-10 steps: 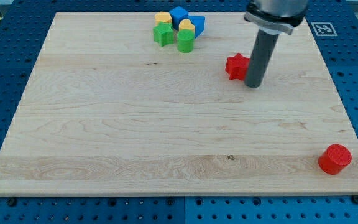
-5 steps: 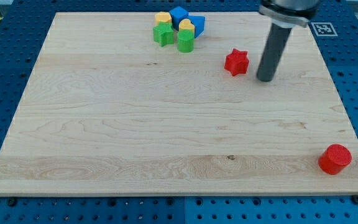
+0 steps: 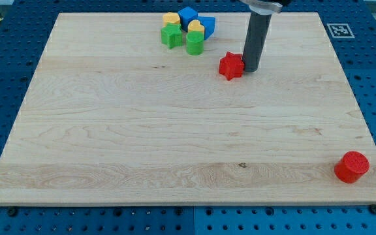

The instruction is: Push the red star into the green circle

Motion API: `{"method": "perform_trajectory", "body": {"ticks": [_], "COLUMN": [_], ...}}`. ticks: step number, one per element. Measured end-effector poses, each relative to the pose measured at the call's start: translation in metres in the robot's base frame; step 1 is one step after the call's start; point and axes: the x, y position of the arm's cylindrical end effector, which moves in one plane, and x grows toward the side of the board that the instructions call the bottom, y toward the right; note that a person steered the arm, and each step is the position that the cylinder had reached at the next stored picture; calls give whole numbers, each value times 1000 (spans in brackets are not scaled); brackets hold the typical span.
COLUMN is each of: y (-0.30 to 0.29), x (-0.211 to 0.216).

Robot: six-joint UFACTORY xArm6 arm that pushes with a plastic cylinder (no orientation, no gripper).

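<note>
While the arm works: each place below is told from the red star, going from the view's left to the view's right.
Wooden board (image 3: 109, 143): it carries all the blocks; it lies on a blue plate with holes.
Green block (image 3: 171, 36): up and to the left of the red star, well apart, at the left edge of the cluster; its shape looks like a star, but I am not sure.
Yellow blocks: one (image 3: 170, 18) behind the green block, one (image 3: 194, 26) in the middle of the cluster; shapes not clear.
Blue blocks: one (image 3: 188, 14) at the top of the cluster, one (image 3: 208, 26) at its right side.
Green circle (image 3: 194, 43): up and to the left of the red star, near but not touching; it is the nearest cluster block to it.
Red star (image 3: 231, 65): on the upper part of the board, free on its left side.
My tip (image 3: 249, 68): just at the right of the red star, touching it or nearly so.
Jaws: this arm has none, only the rod, so nothing is grasped.
Red circle (image 3: 352, 166): far down and to the right of the red star, near the board's corner.
Step in hand: I judge the push is under way, and the star has not reached the green circle.
Next move: it calls for a push to the left and a little upward, with the tip behind the star's right and lower side, so the star does not slip past.
</note>
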Motion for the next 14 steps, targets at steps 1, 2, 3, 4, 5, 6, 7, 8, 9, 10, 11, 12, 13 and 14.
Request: {"method": "perform_trajectory", "body": {"ticks": [1, 2, 3, 4, 5, 6, 7, 8, 9, 10, 11, 12, 13, 14], "y": [23, 18, 15, 7, -12, -19, 2, 6, 6, -7, -13, -26, -47, -75], "x": [-21, -29, 8, 35, 46, 42, 38, 33, 15, 17, 18, 20, 20, 22]}}
